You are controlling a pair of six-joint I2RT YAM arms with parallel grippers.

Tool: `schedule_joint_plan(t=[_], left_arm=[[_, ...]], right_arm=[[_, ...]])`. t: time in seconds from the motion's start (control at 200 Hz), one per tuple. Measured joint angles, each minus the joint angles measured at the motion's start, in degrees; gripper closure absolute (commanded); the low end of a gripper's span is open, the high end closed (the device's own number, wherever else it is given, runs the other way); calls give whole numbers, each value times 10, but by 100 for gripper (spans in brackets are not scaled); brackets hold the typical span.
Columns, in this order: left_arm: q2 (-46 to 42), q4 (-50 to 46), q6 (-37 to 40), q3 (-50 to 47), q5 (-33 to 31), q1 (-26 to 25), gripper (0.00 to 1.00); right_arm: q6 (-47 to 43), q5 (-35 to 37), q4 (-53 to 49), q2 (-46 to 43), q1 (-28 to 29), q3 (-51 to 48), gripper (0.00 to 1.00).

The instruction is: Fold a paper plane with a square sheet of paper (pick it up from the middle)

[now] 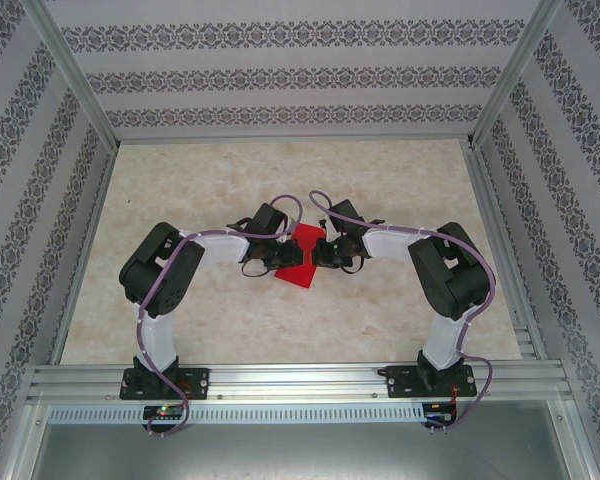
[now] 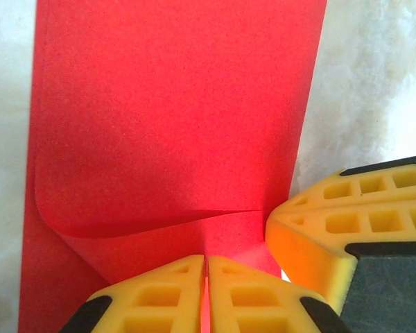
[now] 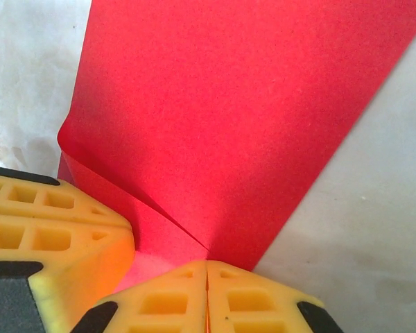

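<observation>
Tabletop (image 1: 230,320): beige, mottled, boxed by patterned walls (image 1: 280,80), with an aluminium rail (image 1: 300,380) along the near edge. Left arm (image 1: 165,270) and right arm (image 1: 450,275): black and white, bases bolted at the rail, elbows out, wrists turned inward to the centre. Paper (image 1: 298,275): bright red, at mid-tabletop, straight-sided, its middle partly covered by the grippers. Left gripper (image 1: 283,258) at the paper's left side; right gripper (image 1: 320,252) opposite, at its right side. Fingers yellow and black.
</observation>
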Motion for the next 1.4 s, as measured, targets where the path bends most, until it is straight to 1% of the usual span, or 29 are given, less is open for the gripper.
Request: schedule_joint_plan(t=[0.2, 0.285, 0.545, 0.994, 1.399], left_arm=[[0, 13, -4, -4, 36, 23, 85], [0, 15, -4, -3, 40, 30, 85], [12, -10, 7, 19, 12, 36, 86], [20, -57, 27, 51, -13, 42, 86], [7, -84, 46, 58, -32, 73, 83]], right_arm=[[-7, 1, -5, 3, 0, 3, 92], [-11, 1, -6, 3, 0, 5, 92], [-13, 1, -10, 5, 0, 7, 92], [-15, 21, 8, 7, 0, 8, 93], [-15, 24, 14, 8, 0, 8, 93]])
